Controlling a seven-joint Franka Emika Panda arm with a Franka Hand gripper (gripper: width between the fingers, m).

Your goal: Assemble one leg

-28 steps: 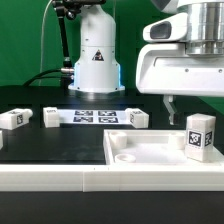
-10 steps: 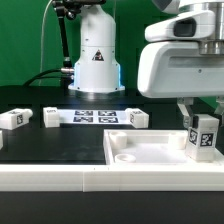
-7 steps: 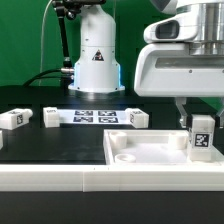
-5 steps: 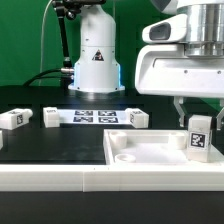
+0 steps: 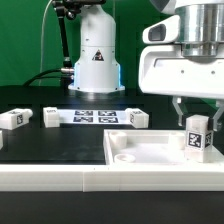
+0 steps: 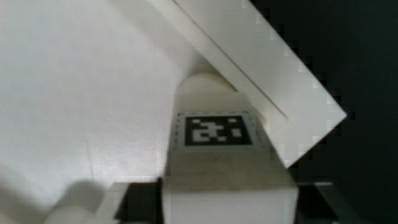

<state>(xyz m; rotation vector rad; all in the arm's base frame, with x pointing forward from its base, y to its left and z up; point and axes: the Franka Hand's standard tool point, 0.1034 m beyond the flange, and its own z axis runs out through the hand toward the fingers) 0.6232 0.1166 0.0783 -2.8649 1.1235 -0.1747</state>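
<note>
The leg (image 5: pixel 197 138), a small white post with square tags, stands upright in the near corner of the white tray-like panel (image 5: pixel 140 152) at the exterior view's right. My gripper (image 5: pixel 197 113) hangs straight over it, fingertips a little below the leg's top, one finger (image 5: pixel 178 108) showing on each side of the leg. In the wrist view the leg (image 6: pixel 221 150) fills the space between the dark fingers of my gripper (image 6: pixel 228 205), its tagged side facing the camera, against the panel's raised rim (image 6: pixel 267 70). The jaws are closed on the leg.
Three more white tagged legs lie on the black table at the back: one at the left (image 5: pixel 12 118), one beside the marker board (image 5: pixel 52 117), one further right (image 5: pixel 137 118). The marker board (image 5: pixel 93 116) lies between them. The robot base (image 5: pixel 95 60) stands behind.
My gripper closed on the standing leg. The leg shifted slightly toward the exterior view's left and stays upright in the panel corner.
</note>
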